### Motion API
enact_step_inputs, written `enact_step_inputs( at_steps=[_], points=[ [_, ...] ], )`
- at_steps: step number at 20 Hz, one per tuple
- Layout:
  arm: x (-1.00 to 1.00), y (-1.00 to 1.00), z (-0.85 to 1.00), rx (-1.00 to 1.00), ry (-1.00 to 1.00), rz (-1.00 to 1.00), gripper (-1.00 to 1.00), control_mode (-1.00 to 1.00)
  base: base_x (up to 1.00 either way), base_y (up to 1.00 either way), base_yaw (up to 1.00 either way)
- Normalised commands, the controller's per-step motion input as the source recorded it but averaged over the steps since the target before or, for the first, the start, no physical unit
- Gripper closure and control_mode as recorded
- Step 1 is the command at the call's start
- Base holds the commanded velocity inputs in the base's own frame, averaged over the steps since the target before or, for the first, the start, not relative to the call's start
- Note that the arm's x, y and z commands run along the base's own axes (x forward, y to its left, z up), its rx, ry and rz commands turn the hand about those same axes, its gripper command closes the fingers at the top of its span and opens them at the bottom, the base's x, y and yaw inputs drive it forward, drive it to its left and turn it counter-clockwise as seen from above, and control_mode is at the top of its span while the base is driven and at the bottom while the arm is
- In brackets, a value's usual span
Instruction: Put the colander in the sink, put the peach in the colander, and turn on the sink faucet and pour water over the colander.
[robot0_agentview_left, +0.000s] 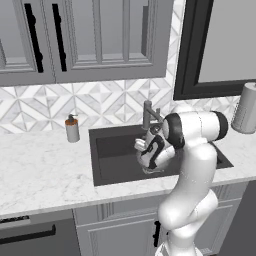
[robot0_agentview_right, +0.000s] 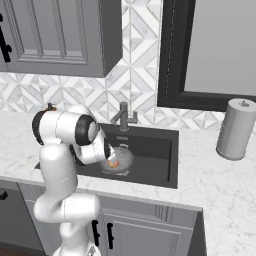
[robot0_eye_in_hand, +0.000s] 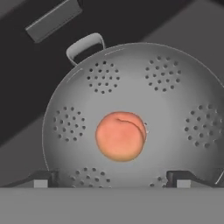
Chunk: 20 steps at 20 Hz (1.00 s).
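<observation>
1. Nearest the hand camera, the two dark fingers (robot0_eye_in_hand: 43, 179) stand wide apart at the lower edge, with nothing between them.
2. Just beyond them the peach (robot0_eye_in_hand: 120, 136) lies in the middle of the colander (robot0_eye_in_hand: 170, 87), free of the fingers.
3. One loop handle (robot0_eye_in_hand: 85, 47) of the colander shows at its upper left rim.
4. From the right base view, the colander (robot0_agentview_right: 124, 161) sits on the floor of the sink (robot0_agentview_right: 155, 150), with the peach (robot0_agentview_right: 113, 163) showing orange beside the wrist.
5. Behind the basin stands the sink faucet (robot0_agentview_right: 123, 116), its spout angled forward; no stream shows.
6. On the marble tabletop (robot0_agentview_left: 45, 170), a soap bottle (robot0_agentview_left: 72, 128) stands left of the sink (robot0_agentview_left: 112, 150), and a grey canister (robot0_agentview_right: 235, 129) stands to its right.
</observation>
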Motion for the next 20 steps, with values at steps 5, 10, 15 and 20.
enact_step_inputs(
  at_steps=[5, 10, 15, 20],
  points=[
    [-0.30, 0.03, 0.81, 0.00, 0.00, 0.03, -1.00, -1.00, 0.00, 0.00, 0.00],
    [-0.49, 0.01, 0.96, 0.00, 0.00, 0.03, -1.00, -1.00, 0.00, 0.00, 0.00],
    [-0.76, 0.02, 0.73, 0.00, 0.00, 0.04, -1.00, -1.00, 0.00, 0.00, 0.00],
    [-0.80, 0.05, 0.71, 0.00, 0.00, 0.05, -1.00, -1.00, 0.00, 0.00, 0.00]
  ],
)
